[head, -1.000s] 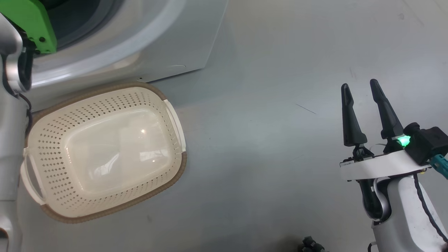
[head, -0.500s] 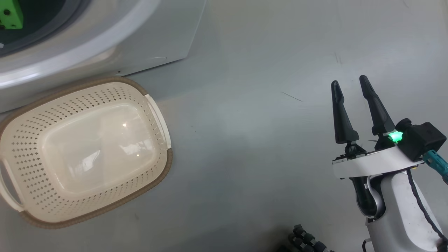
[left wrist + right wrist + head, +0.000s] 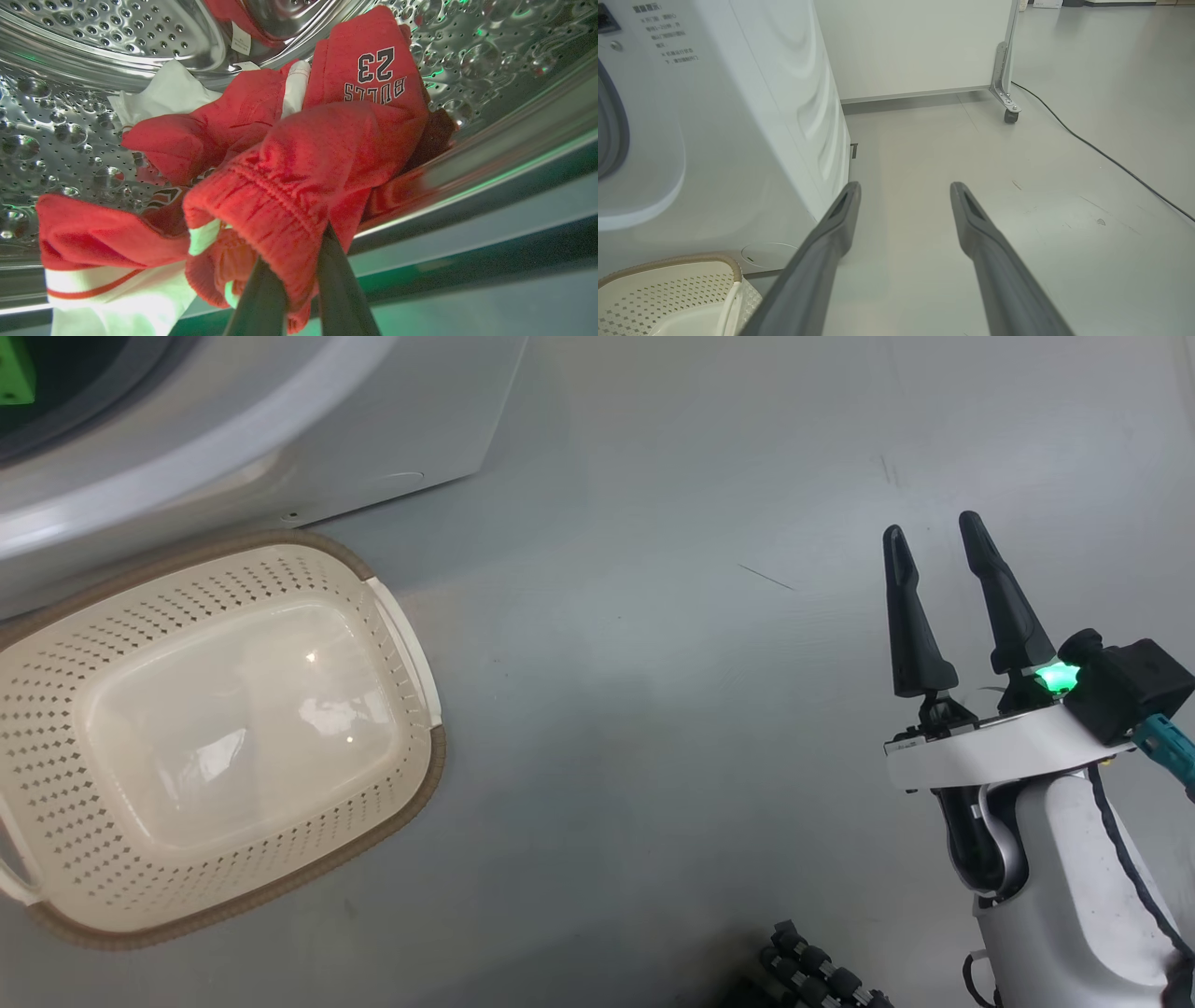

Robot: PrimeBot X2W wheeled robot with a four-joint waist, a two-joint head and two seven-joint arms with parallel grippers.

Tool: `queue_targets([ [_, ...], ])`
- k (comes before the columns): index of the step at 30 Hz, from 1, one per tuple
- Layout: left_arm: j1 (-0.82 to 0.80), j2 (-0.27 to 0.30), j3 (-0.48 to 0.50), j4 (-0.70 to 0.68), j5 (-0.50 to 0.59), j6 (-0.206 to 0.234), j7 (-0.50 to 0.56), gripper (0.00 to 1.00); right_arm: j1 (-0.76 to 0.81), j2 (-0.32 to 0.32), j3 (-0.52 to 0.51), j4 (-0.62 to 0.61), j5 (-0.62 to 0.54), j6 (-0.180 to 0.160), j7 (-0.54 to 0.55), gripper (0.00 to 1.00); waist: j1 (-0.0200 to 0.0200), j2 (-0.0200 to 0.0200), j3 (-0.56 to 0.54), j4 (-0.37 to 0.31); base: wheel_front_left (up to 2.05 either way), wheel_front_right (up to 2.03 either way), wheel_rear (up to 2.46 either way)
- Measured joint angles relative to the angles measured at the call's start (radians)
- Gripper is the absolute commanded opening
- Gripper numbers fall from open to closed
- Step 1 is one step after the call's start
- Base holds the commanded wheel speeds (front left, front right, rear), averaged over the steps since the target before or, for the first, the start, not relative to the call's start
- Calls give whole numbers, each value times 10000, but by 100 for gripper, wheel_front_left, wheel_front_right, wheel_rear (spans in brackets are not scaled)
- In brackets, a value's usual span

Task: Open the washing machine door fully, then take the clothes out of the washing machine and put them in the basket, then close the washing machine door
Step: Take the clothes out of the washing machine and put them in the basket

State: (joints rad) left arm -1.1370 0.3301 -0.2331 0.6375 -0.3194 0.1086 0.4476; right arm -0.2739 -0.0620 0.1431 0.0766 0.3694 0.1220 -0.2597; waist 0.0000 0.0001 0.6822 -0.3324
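The red clothes (image 3: 299, 154), with white trim and "BULLS 23" lettering, lie heaped in the steel drum (image 3: 117, 37) of the washing machine (image 3: 373, 420). My left gripper (image 3: 296, 252) is inside the drum, shut on the ribbed red waistband of one garment. A green part of my left arm (image 3: 14, 373) shows in the machine's opening. The cream basket (image 3: 434, 765) stands on the floor before the machine with nothing in it, and its corner also shows in the right wrist view (image 3: 668, 289). My right gripper (image 3: 934, 527) (image 3: 906, 186) hovers open over bare floor, right of the basket. The washing machine door is out of view.
Grey floor stretches right of the machine's side (image 3: 784, 116). A white panel on a castor (image 3: 1011, 114) stands at the back, and a black cable (image 3: 1087, 144) trails across the floor. A black ribbed part (image 3: 812, 975) sits at the head view's bottom edge.
The head camera has shifted, so basket and machine sit further left in its view. My pale left forearm has left that view's left edge. The right gripper stays open.
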Motion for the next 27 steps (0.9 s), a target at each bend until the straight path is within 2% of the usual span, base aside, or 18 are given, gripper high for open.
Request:
queue_targets([
  [14, -67, -380, 134, -138, 40, 6, -943, 0, -121, -198, -205, 10, -2, 0, 0, 100, 0, 0, -15, 281, 0, 0, 0],
  [19, -34, -408, 167, -305, 42, 6, -1480, 0, -121, -297, -167, 0, -6, 0, 0, 100, 0, 0, -110, 511, 0, 0, 0],
  [27, 444, -759, 355, -798, 40, 21, -2518, 0, -119, -431, -190, -25, -61, 0, 0, 100, 0, 0, -277, 906, 0, 0, 0],
])
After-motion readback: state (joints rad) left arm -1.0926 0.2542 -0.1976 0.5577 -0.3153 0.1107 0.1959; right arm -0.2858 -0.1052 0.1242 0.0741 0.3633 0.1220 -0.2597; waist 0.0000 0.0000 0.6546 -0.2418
